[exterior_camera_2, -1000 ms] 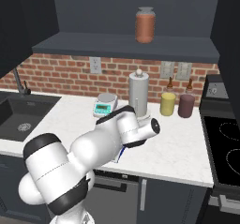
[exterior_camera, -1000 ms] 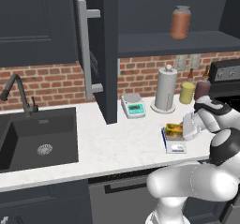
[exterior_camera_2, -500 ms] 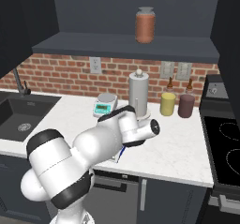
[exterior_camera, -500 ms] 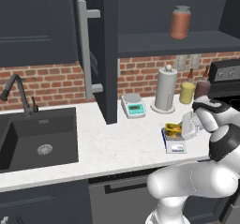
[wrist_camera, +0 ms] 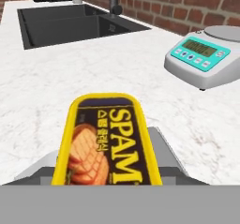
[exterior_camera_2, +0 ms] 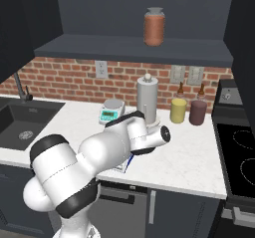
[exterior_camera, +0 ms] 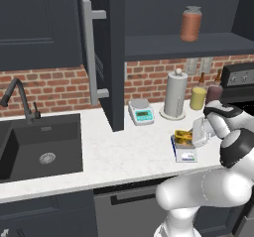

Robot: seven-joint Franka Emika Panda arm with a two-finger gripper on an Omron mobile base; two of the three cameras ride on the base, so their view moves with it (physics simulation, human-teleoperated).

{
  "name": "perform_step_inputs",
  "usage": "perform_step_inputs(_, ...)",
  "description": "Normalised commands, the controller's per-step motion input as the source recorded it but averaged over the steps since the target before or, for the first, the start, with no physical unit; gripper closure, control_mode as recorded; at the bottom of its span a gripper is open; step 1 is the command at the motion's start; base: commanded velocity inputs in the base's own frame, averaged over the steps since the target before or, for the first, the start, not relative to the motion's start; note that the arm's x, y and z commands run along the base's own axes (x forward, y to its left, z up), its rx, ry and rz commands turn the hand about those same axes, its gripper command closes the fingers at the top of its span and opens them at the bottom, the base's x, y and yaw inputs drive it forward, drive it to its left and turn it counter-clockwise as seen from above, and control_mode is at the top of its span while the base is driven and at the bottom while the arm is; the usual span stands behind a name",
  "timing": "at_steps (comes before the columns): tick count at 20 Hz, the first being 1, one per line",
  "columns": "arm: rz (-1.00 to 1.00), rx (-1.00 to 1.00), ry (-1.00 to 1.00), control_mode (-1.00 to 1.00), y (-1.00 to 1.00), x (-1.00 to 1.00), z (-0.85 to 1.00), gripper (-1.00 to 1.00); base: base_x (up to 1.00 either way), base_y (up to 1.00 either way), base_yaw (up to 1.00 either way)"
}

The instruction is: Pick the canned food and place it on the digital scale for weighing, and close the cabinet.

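The tin (wrist_camera: 106, 143) sits over the scale (exterior_camera: 184, 154); whether the hand (exterior_camera: 198, 133) grips it, I cannot tell; pulling away could drag it off.

The open cabinet door (exterior_camera: 117, 57) juts out over the counter (exterior_camera: 124, 149) edge-on, its long bar handle (exterior_camera: 91, 52) toward the sink (exterior_camera: 39, 147), splitting the bare marble on the sink side from the stretch to its right. Along the brick wall the white scale (exterior_camera: 140, 111), the paper towel roll (exterior_camera: 175, 94) and two jars (exterior_camera_2: 188, 110) stand close together, closing off the back of the counter, while the shelf (exterior_camera_2: 134, 50) with the orange jar (exterior_camera_2: 154, 27) caps the room above them. In front of the canned food (wrist_camera: 107, 141) on the digital scale (exterior_camera: 184, 151) the marble lies bare toward the sink, and the white scale (wrist_camera: 205, 56) stands apart to one side.
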Motion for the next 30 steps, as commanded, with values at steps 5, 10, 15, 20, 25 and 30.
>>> perform_step_inputs(5,0.00,0.00,-0.12,-1.00,0.00,-0.21,0.07,-1.00,0.00,0.00,0.00)
perform_step_inputs(10,0.00,0.00,-0.07,-1.00,0.00,-0.04,0.11,-1.00,0.00,0.00,0.00)
perform_step_inputs(15,0.00,0.00,-0.10,-1.00,0.00,-0.01,0.19,-1.00,0.00,0.00,0.00)
perform_step_inputs(20,0.00,0.00,-0.25,-1.00,0.00,-0.21,0.40,-1.00,0.00,0.00,0.00)
perform_step_inputs(25,0.00,0.14,-0.31,-1.00,-0.25,-0.46,0.55,-1.00,0.00,0.00,0.00)
perform_step_inputs(30,0.00,0.26,-0.34,-1.00,-0.24,-0.48,0.58,-1.00,0.00,0.00,0.00)
